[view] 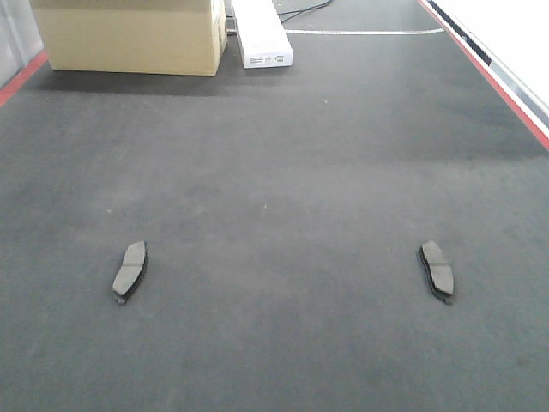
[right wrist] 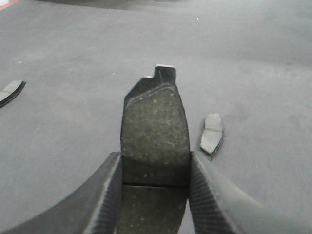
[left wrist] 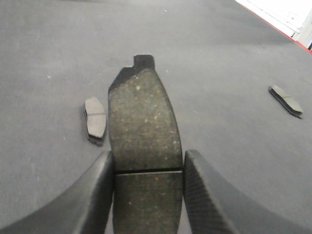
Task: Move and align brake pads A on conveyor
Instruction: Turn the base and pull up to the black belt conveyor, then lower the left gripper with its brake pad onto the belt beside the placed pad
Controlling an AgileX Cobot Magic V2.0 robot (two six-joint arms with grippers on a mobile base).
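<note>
On the conveyor [view: 274, 172] two brake pads lie flat, well apart: left pad [view: 129, 269] and right pad [view: 437, 269], both lengthwise roughly along the belt, friction face up, centre groove visible across each. Left one tilts slightly clockwise, right one slightly the other way. Neither touches anything else.

Two more pads are held by the arms. Left gripper [left wrist: 146, 190] is closed on the left held pad [left wrist: 142, 131], fingers [left wrist: 95, 195] pressed against its two long edges near the centre groove; pad sticks out forward with its backing-plate tab at the far end. Below it in the left wrist view the left pad on the belt sits just beside the held one, the right pad far off toward the red edge [left wrist: 273, 22].

Right gripper [right wrist: 155, 195] is likewise clamped on the right held pad [right wrist: 156, 131], fingers [right wrist: 209, 195] on both long edges, tab pointing away. Right wrist view shows the belt's right pad just beside it, and the other lying pad partly cut off at the frame's left edge.

At the belt's far end: a cardboard box [view: 133, 34] and a white oblong box [view: 262, 33], with a cable [view: 360, 33] lying across the belt. Red side edges [view: 502, 86] both sides.
</note>
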